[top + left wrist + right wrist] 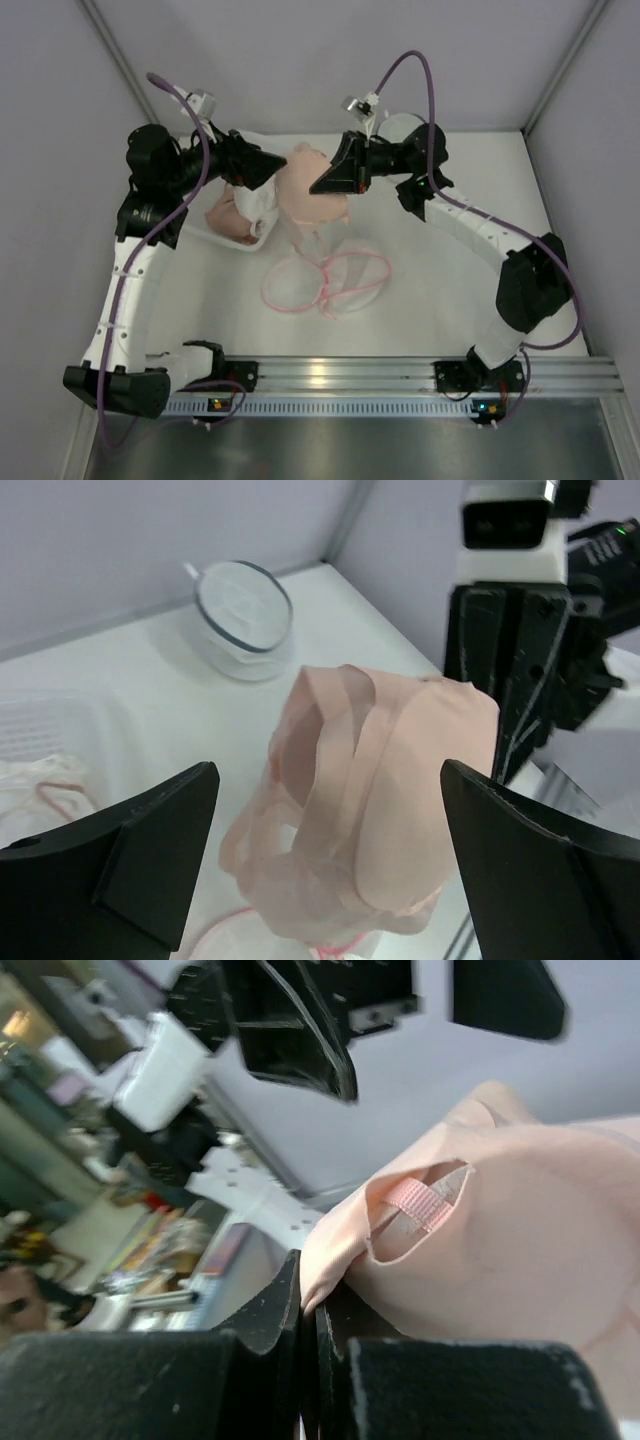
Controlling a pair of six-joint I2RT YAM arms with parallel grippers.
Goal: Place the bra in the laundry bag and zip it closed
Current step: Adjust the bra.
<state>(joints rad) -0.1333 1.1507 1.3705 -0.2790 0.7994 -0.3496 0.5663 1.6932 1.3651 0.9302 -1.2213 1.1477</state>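
Note:
The peach bra (300,185) hangs in the air above the table's middle, and my right gripper (316,187) is shut on its edge. The right wrist view shows the closed jaws (312,1300) pinching a fold of the bra (500,1250). My left gripper (272,168) stands open just left of it, and its fingers (130,845) straddle the bra (370,810) without touching it. The laundry bag (325,280), sheer white with pink trim, lies flat below the bra. Only its pink rim (225,925) shows in the left wrist view.
A white tray (262,235) holding a peach garment and a white one sits under the left arm. A round white container with a dark rim (245,605) stands near the back wall. The right arm's gripper body (510,650) is close in front of the left gripper.

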